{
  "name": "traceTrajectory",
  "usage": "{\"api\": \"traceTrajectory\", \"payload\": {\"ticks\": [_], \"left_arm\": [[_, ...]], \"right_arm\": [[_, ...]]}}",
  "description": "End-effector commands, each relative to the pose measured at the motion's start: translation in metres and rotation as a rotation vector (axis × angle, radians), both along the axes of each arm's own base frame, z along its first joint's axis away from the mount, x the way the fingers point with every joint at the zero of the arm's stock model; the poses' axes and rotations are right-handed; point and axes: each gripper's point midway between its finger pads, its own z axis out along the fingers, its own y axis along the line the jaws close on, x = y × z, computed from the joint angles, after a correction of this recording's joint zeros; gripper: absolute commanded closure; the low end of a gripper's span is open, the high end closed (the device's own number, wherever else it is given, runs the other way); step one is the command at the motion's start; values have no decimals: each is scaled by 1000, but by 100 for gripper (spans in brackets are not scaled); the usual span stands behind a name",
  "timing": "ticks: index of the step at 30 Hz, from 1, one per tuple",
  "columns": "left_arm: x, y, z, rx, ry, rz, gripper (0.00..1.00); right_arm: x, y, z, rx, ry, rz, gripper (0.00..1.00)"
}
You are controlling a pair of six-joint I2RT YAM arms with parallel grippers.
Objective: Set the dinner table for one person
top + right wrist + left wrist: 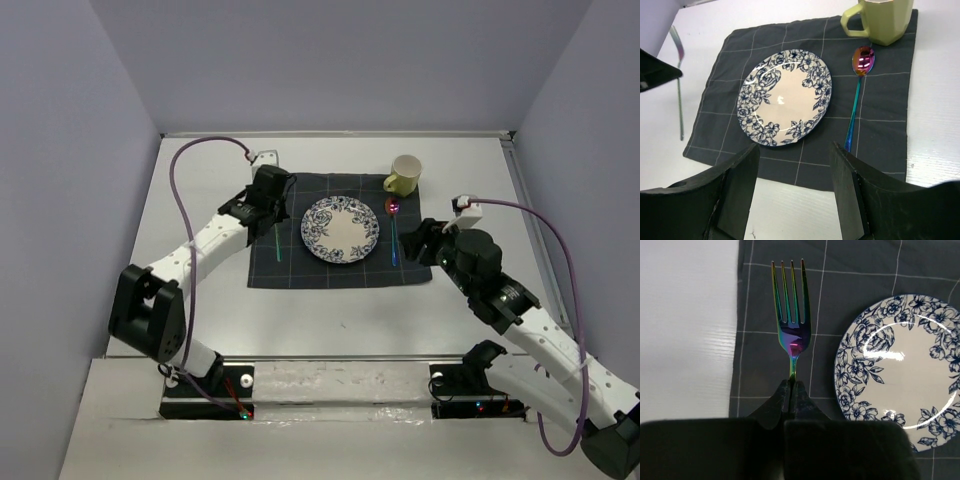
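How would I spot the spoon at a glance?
Find the dark grey cloth on the white table, with the flowered plate at its centre. The spoon lies on the cloth right of the plate, bowl toward the yellow-green mug. Unlike the fork on the other side, it has a round pinkish bowl and a blue-green handle.

Fork (791,315) handle hidden below the neck, pinched between the fingers of my left gripper (791,386). Floral plate (900,370) cut off at the right edge. Right wrist view: mug (885,20) rim clipped by the top edge.
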Motion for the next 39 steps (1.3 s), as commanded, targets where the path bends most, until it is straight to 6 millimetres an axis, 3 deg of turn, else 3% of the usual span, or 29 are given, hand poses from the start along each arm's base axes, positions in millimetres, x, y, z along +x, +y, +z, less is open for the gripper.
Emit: {"api": "traceTrajectory", "payload": {"ticks": [1,6,19,29,38,39], "left_arm": [[20,-15,-10,31,-6,51,100],[33,-23,-35,83,34,44,100],[37,-30,-83,181,107,8,100],[45,-36,-95,245,127,-26,100],[45,-29,-106,296,135,-10,100],[46,-29,-105,296,128,-10,95]], "right_arm": [[4,-7,24,6,-57,-45,37],[8,-6,11,-7,-23,-56,37],[14,9,-12,4,10,-11,37],[16,12,-15,11,10,-8,37],[18,12,-23,8,26,-18,37],[19,12,-23,7,27,-20,37]]}}
